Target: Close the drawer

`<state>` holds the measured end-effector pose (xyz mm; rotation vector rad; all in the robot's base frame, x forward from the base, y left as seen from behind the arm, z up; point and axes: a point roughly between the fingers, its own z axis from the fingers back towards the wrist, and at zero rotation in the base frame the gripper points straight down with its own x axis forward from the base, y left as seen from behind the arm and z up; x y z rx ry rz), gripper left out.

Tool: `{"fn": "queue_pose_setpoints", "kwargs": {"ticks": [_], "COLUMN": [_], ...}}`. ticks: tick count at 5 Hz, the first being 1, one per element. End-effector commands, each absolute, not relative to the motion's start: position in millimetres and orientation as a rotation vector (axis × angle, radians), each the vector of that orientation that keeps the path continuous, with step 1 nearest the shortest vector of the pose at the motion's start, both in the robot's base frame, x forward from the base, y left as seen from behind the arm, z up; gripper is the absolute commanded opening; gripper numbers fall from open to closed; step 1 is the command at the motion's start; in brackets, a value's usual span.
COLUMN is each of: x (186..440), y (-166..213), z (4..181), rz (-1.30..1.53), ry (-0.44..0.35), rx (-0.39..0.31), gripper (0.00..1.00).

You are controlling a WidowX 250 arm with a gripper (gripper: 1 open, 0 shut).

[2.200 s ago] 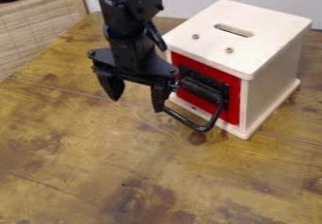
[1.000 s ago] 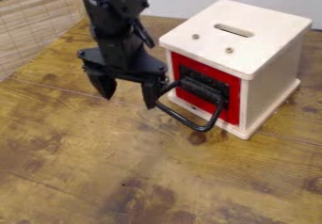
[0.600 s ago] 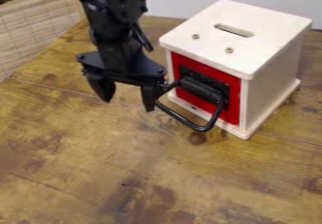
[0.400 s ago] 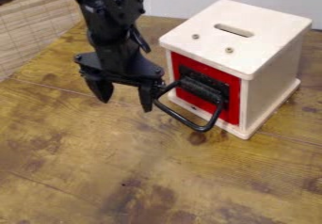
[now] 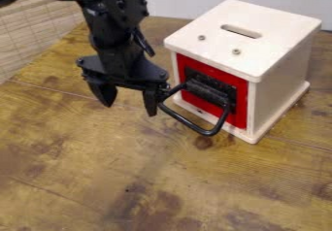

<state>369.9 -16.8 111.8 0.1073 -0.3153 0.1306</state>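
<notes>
A: Where is the drawer [image 5: 208, 87] compared with the gripper [image 5: 126, 97]?

B: The drawer sits in the front face of the cream cabinet [image 5: 250, 62], and the gripper hangs just off that face, on the side away from the cabinet. The black wire handle [image 5: 205, 107] loops out from the red front toward the gripper; the nearer finger [image 5: 151, 101] stands just beside the loop's outer corner. I cannot tell for sure whether they touch.

A: Is the drawer pushed in?

B: Its red front looks close to flush with the cabinet's face, though from this angle a small gap would be hard to see.

A: Anything inside the drawer or the cabinet?

B: The inside of both is hidden. The cabinet's top shows a slot [image 5: 239, 29] and two small dark dots nearer the front edge.

A: And the gripper itself?

B: Its two black fingers point down at the wooden table [image 5: 91, 177], spread well apart, with nothing held between them. The tips hover just above the tabletop in front of the cabinet.
</notes>
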Motion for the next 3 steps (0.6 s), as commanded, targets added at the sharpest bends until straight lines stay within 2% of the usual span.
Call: {"fn": "queue_pose_setpoints", "kwargs": {"ticks": [1, 3], "x": [370.7, 370.7], "y": [-4.8, -2.5], "z": [143.9, 145.8], "rz": [0.164, 0.17], "ry": [-0.416, -0.436], "rx": [0.103, 0.105], "gripper": [1.0, 1.0]}}
